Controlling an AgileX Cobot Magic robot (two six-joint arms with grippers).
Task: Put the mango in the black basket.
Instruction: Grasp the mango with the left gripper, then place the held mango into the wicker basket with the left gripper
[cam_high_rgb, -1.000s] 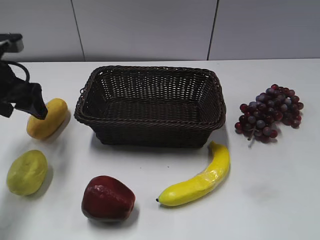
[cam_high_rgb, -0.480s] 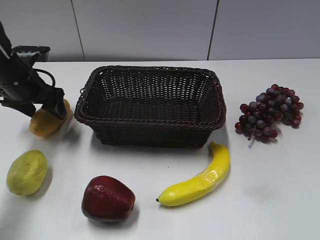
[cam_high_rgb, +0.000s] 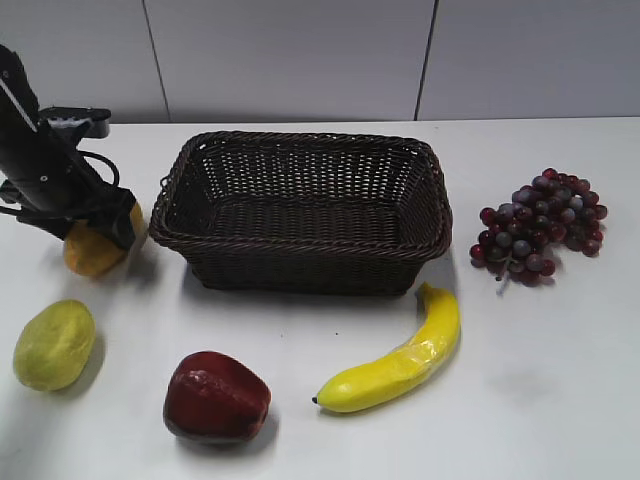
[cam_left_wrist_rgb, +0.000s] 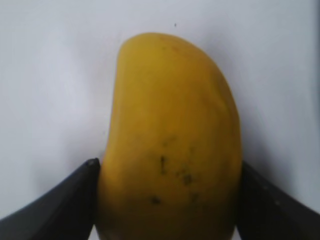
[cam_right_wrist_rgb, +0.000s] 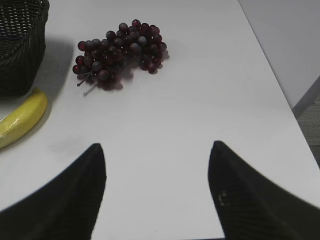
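The mango (cam_high_rgb: 88, 254) lies on the white table left of the black basket (cam_high_rgb: 300, 246), mostly covered by my left arm. In the left wrist view the mango (cam_left_wrist_rgb: 170, 120) fills the middle, orange-yellow with brown specks. My left gripper (cam_left_wrist_rgb: 169, 167) has a jaw pressed against each side of it; it also shows in the exterior view (cam_high_rgb: 104, 226), low on the mango. The mango still rests on the table. My right gripper (cam_right_wrist_rgb: 157, 150) is open and empty above bare table, out of the exterior view. The basket's corner (cam_right_wrist_rgb: 20, 45) shows in the right wrist view.
A pale yellow-green fruit (cam_high_rgb: 53, 343) and a dark red apple (cam_high_rgb: 215, 395) lie at the front left. A banana (cam_high_rgb: 400, 355) lies in front of the basket and purple grapes (cam_high_rgb: 540, 225) to its right. The right wrist view shows the grapes (cam_right_wrist_rgb: 117, 52) and banana (cam_right_wrist_rgb: 20, 117).
My left arm swung in from the left edge and came down over the mango, and the jaws now sit on both its sides. The mango shifted slightly. Nothing else moved.
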